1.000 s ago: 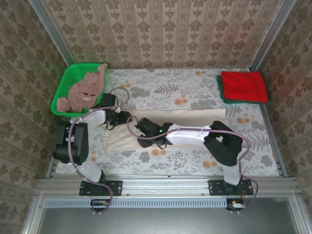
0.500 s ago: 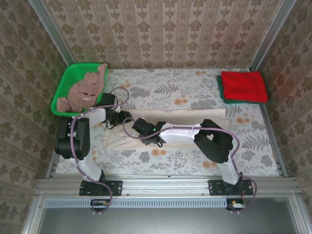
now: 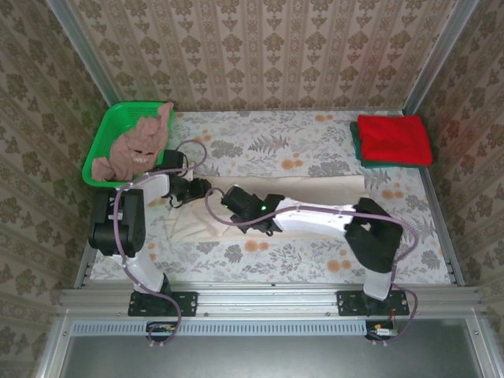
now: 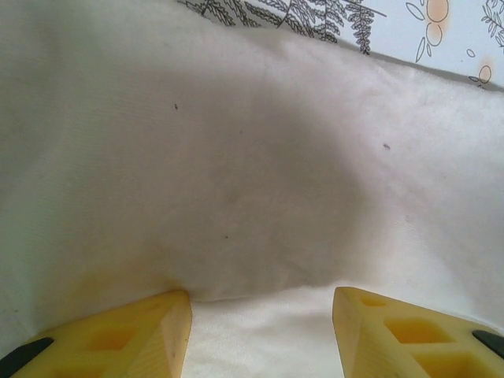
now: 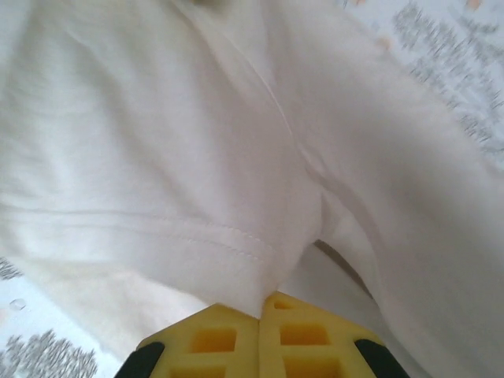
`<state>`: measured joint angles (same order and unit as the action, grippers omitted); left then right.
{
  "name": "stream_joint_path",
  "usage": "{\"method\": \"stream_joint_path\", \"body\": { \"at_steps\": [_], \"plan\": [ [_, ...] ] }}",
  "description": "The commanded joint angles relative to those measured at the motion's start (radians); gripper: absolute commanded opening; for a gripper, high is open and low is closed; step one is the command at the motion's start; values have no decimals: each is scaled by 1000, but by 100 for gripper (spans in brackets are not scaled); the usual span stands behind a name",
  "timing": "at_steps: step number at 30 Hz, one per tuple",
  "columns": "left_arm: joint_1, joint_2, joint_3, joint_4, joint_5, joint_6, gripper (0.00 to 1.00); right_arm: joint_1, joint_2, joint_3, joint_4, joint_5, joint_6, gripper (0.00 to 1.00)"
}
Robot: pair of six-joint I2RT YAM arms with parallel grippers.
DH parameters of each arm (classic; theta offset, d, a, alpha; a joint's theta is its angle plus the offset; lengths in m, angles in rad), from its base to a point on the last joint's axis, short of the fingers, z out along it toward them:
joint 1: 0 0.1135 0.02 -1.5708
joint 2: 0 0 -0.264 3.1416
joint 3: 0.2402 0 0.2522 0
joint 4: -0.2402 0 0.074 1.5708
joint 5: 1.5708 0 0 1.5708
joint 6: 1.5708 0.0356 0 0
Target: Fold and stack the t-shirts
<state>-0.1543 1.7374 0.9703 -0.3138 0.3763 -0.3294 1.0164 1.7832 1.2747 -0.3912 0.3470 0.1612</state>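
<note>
The large cream t-shirt (image 3: 315,189) lies spread across the middle of the table. My right gripper (image 5: 262,299) is shut on a stitched hem of the cream t-shirt (image 5: 157,142), near its left part (image 3: 230,198). My left gripper (image 4: 260,298) is open, its yellow fingers straddling a fold edge of the cream t-shirt (image 4: 236,157); from above it sits at the shirt's upper left (image 3: 201,189). A folded bright red t-shirt (image 3: 395,138) rests on a folded dark green one (image 3: 356,148) at the back right. The pink-brown t-shirt (image 3: 135,146) is crumpled in the basket.
A green plastic mesh basket (image 3: 102,138) stands at the back left corner. The table has a floral cover (image 3: 268,146), with walls on three sides. Both arms cross the shirt's left half.
My right gripper has shifted slightly back and to the right, and closed on the cream hem, and its elbow has swung to the right. The left gripper has hardly moved.
</note>
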Motion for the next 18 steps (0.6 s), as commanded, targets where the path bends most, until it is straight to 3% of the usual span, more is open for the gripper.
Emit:
{"method": "stream_joint_path", "body": {
  "at_steps": [1,3,4,6,11,18],
  "plan": [
    [18,36,18,-28,-17,33,52,8,-32,-70,-20,-30,-58,0],
    [18,37,19,-36,-19,37,52,14,-19,-92,-37,-37,-64,0],
    [19,39,19,-38,-20,39,52,16,-10,-104,-40,-41,-65,9],
    [22,44,24,-47,-22,43,52,17,9,-113,-48,-34,-52,36],
    [28,32,33,-72,-25,55,52,17,-22,-107,-84,4,-27,37],
    [16,-87,19,-107,-10,43,52,-11,-76,-92,127,-61,50,39]
  ]
}}
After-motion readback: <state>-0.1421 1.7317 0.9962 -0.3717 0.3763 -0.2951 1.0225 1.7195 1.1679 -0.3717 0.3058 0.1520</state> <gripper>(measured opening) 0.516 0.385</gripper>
